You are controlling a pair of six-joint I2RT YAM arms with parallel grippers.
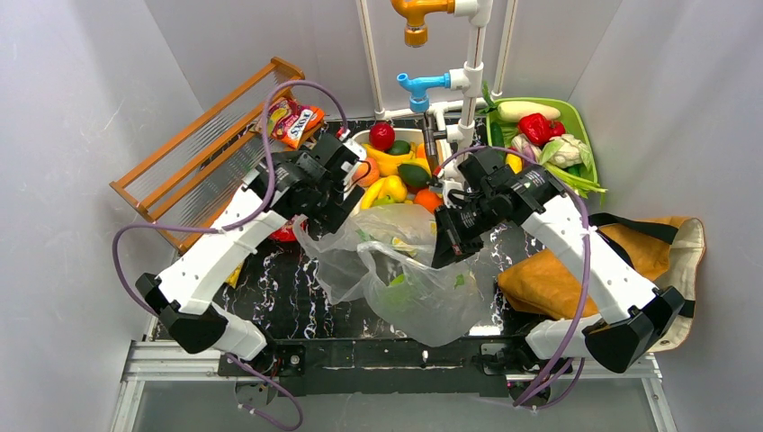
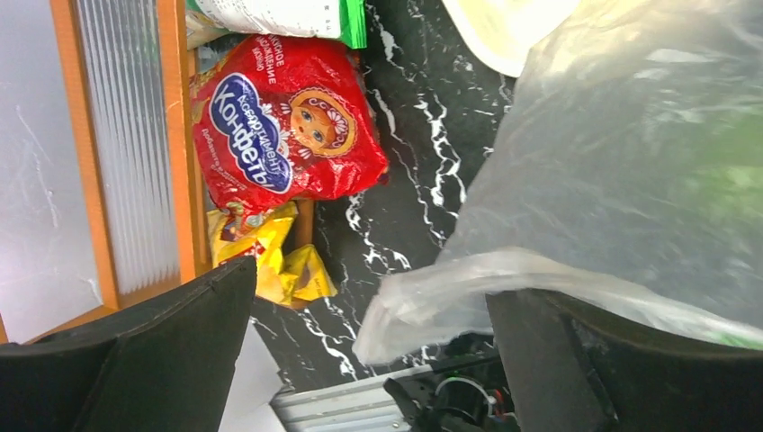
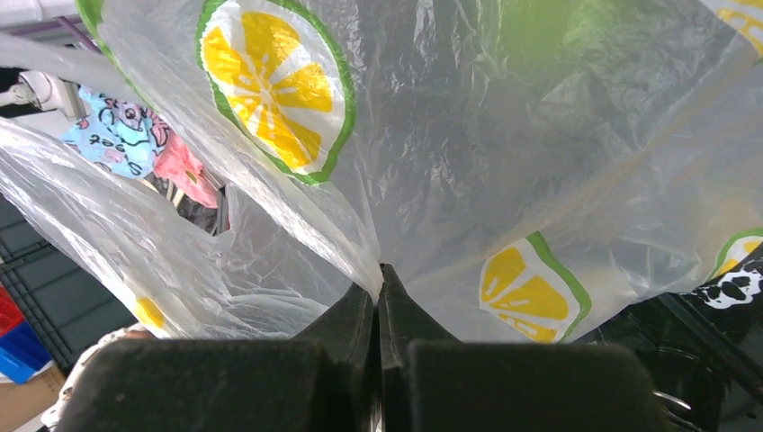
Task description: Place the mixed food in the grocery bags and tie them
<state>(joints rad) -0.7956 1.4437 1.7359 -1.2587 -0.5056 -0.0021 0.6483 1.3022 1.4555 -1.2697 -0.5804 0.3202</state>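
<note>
The clear plastic bag [image 1: 405,279] printed with lemon slices lies crumpled in the middle of the black marbled table. My right gripper [image 1: 446,250] is shut on a fold of its upper right edge; the film is pinched between the fingertips in the right wrist view [image 3: 381,281]. My left gripper [image 1: 329,216] is open at the bag's upper left edge. In the left wrist view [image 2: 369,351] a loose flap of the bag [image 2: 432,297] lies between the fingers and over the right one [image 2: 576,360]. Toy fruits [image 1: 396,166] fill a white tray. The tan tote [image 1: 558,274] lies at the right.
A red snack packet [image 2: 288,126] and a yellow one [image 2: 270,261] lie by the wooden rack [image 1: 207,153] at the left. More packets [image 1: 292,120] rest on the rack's far end. A green tray [image 1: 580,135] of vegetables stands at the back right. White pipes [image 1: 468,81] rise behind the trays.
</note>
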